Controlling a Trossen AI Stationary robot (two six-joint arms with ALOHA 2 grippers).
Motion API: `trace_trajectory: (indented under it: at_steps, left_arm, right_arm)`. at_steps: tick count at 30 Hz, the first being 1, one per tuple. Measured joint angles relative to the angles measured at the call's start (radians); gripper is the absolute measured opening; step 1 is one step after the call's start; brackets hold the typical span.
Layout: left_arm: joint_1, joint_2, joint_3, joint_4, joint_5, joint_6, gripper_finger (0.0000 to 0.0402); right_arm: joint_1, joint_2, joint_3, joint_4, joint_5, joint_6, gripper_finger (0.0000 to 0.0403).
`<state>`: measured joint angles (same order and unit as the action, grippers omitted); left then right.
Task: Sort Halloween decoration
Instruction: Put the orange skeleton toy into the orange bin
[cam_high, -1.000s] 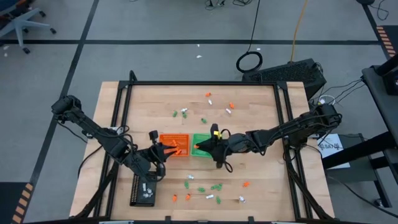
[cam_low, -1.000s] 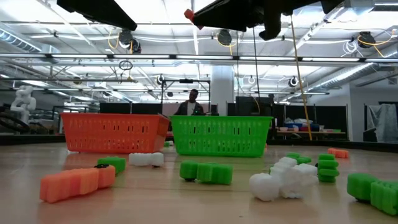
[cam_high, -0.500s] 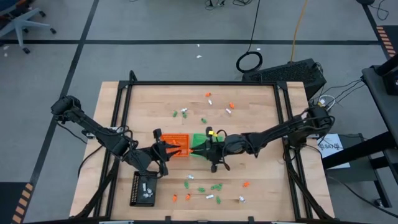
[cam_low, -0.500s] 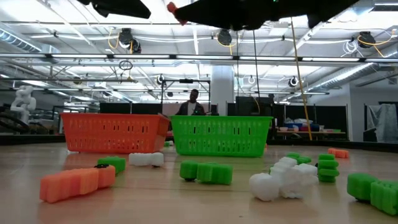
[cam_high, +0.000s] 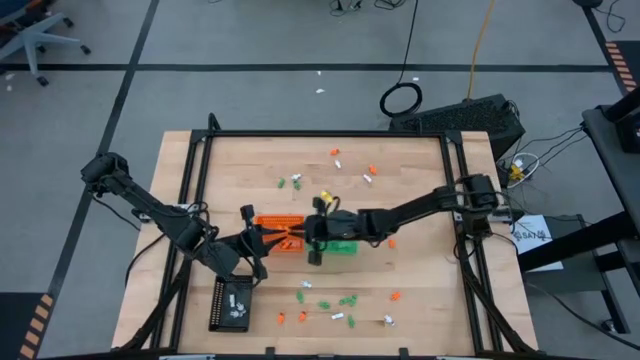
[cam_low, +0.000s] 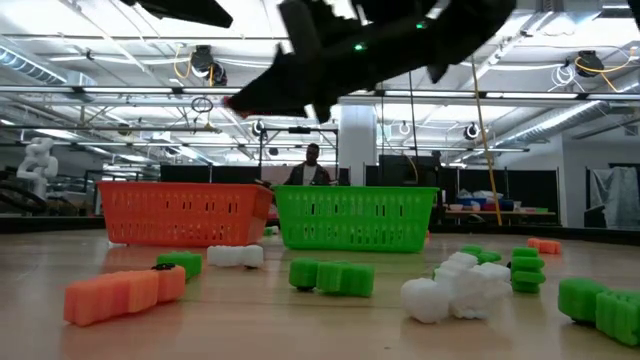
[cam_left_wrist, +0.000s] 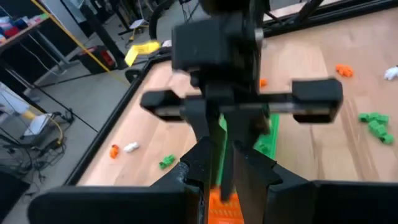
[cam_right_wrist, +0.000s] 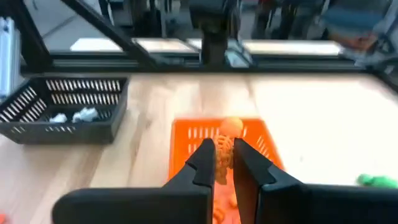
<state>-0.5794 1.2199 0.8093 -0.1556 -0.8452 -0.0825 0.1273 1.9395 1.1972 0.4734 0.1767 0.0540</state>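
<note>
both arms are crowding the air over the orange tray (cam_high: 279, 232) and green tray (cam_high: 340, 244) at mid-worktop (cam_high: 420, 200), while scattered trinkets (cam_high: 322, 300) are littering the near strip, leaving the far right stretch lying open.

From the low view you cannot see inside the orange tray (cam_low: 185, 213) or green tray (cam_low: 355, 217), and in the high view the right gripper (cam_high: 297, 232) covers their shared edge, leaving the left gripper's (cam_high: 272, 238) tips in sight.
</note>
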Motion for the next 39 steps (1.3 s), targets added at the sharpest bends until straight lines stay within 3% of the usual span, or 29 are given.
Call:
trace_trajectory:
  at_steps: [10,19,24,31,39]
  left_arm:
    - [-0.04,-0.069,0.0,-0.171,-0.007,-0.143,0.0061]
    - [-0.044,-0.068,0.0,-0.202,-0.006,-0.156,0.0061]
    - [-0.034,-0.068,0.0,-0.22,-0.01,-0.13,0.0061]
    - [0.032,-0.068,0.0,-0.316,-0.026,-0.114,0.0061]
    - [0.144,-0.068,0.0,-0.387,0.016,-0.114,0.0061]
  right_arm:
    - [-0.018,0.134,0.192,-0.22,0.002,0.043,0.0034]
    - [-0.035,0.117,0.218,-0.377,0.004,0.053,0.014]
    - [-0.034,0.063,0.218,-0.418,0.003,-0.062,0.018]
    - [-0.034,-0.052,0.218,-0.588,0.004,-0.198,0.0183]
    - [-0.035,-0.135,0.218,-0.952,0.013,-0.081,0.0168]
